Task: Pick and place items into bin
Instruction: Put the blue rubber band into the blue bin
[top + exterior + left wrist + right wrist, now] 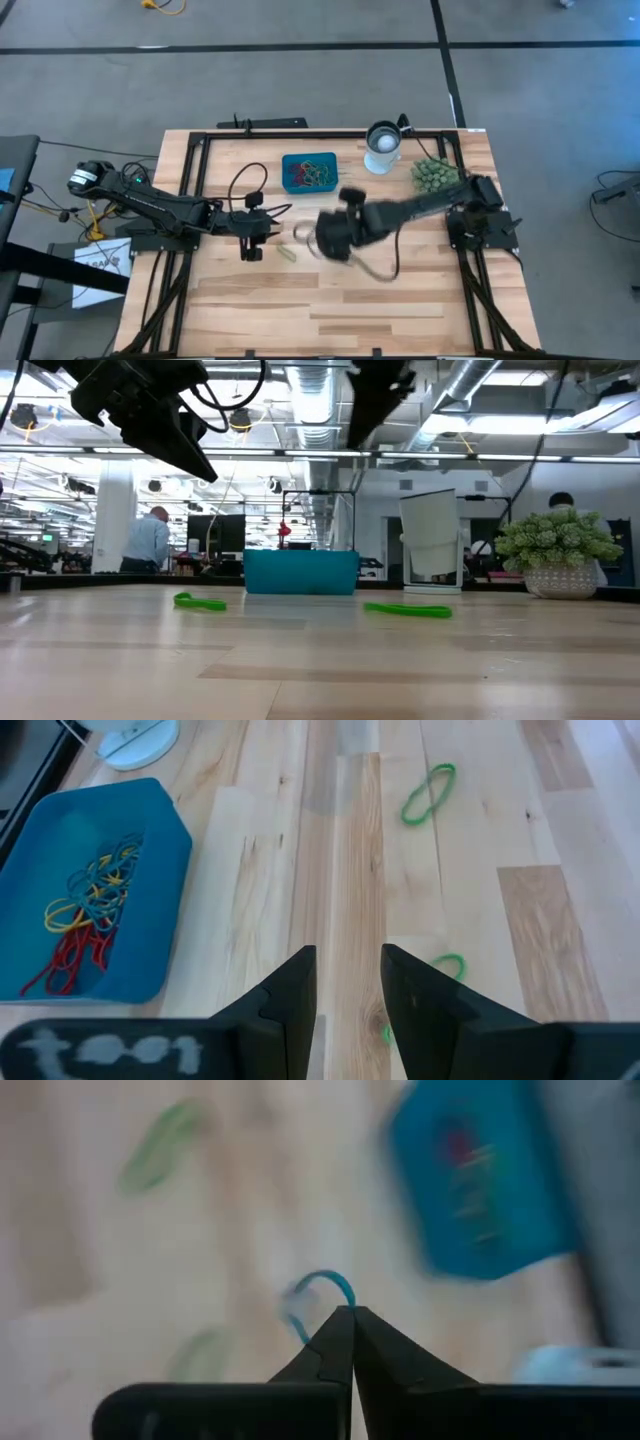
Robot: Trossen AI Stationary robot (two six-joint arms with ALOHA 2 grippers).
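The teal-blue bin (309,172) sits toward the table's far edge with a tangle of coloured bands (90,905) inside. Two green bands (288,253) (303,233) lie flat on the wood between the grippers. My right gripper (350,1312) hovers near the table's middle (332,240), on the near side of the bin, shut on a thin blue band (325,1280). My left gripper (348,985) is open and empty above the table, left of the green bands (268,226); one green band (450,963) is partly hidden behind its finger. My right gripper pinches the blue band between its two fingertips. A short arc of the loop (335,1283) sticks out past the tips, and the rest is hidden by the fingers. The gripper is raised above the table in the low view (375,390).
A round white-and-metal cup (383,145) stands right of the bin, and a spiky green plant ball (433,175) sits near the table's right edge. Black frame rails (190,170) run along the table's sides. A person (148,540) is in the room beyond.
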